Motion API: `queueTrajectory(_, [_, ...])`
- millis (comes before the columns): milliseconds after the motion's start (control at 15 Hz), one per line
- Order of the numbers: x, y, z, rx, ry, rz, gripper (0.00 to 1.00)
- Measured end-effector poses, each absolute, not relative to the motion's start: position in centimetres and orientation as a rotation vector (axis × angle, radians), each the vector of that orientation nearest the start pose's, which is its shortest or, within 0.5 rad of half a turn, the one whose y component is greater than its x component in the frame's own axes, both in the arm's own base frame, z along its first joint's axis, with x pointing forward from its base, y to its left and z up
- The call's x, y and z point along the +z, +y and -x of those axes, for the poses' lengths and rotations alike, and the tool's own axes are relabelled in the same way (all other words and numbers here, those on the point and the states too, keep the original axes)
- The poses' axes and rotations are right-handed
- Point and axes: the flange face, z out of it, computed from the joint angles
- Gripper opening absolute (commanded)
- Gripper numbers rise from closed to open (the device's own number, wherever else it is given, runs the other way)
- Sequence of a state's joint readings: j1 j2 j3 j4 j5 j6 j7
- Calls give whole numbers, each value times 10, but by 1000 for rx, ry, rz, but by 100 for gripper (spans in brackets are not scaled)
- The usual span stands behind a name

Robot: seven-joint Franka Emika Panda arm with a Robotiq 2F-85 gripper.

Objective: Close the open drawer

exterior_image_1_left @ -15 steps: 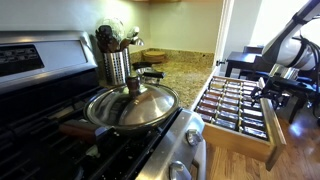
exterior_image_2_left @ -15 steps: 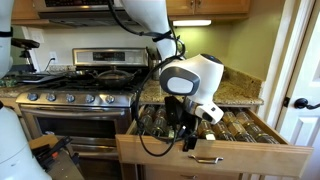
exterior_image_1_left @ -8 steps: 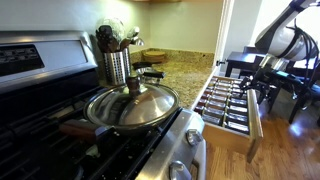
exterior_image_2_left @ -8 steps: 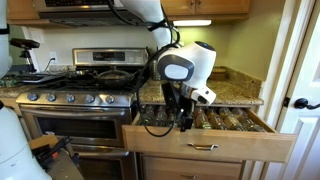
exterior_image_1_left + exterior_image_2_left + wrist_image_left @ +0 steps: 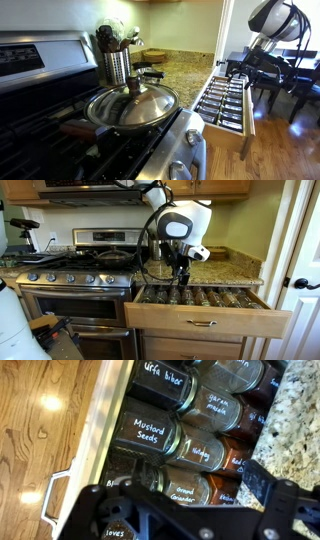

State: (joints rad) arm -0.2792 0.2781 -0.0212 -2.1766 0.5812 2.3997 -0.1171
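The light-wood drawer (image 5: 247, 128) stands partly open beside the stove, and rows of small dark spice jars (image 5: 225, 100) fill it. It also shows in an exterior view (image 5: 205, 323) with its plain front and metal handle. In the wrist view the drawer front (image 5: 105, 430) and labelled jars (image 5: 160, 435) lie right below. My gripper (image 5: 250, 70) hangs over the back half of the drawer near the granite counter, also seen in an exterior view (image 5: 183, 276). In the wrist view my gripper (image 5: 188, 492) has its fingers spread wide and holds nothing.
A stove (image 5: 80, 275) stands beside the drawer with a lidded pan (image 5: 132, 105) and a steel utensil holder (image 5: 116, 62). The granite counter (image 5: 185, 72) runs behind the drawer. A white door (image 5: 300, 260) and wood floor (image 5: 290, 150) lie beyond the drawer front.
The drawer has slid inward and sticks out less than a second ago. My gripper has risen and moved back from the drawer front toward the counter.
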Motion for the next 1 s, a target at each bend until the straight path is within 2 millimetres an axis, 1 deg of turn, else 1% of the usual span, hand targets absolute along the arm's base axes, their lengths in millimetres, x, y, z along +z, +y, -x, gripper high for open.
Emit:
queueTrajectory(67, [263,-161,-531,-23,852,2635,100])
queueTrajectory(200, [267,-169,-519,26,863,2660,100])
queueTrajectory(467, [265,-201,-483,111,930,2710,100])
queueTrajectory(600, [261,-211,-473,116,943,2701,100])
queueTrajectory(800, [253,-213,-471,124,952,2678,100])
queueTrajectory(1000, [235,-210,-475,161,967,2658,100])
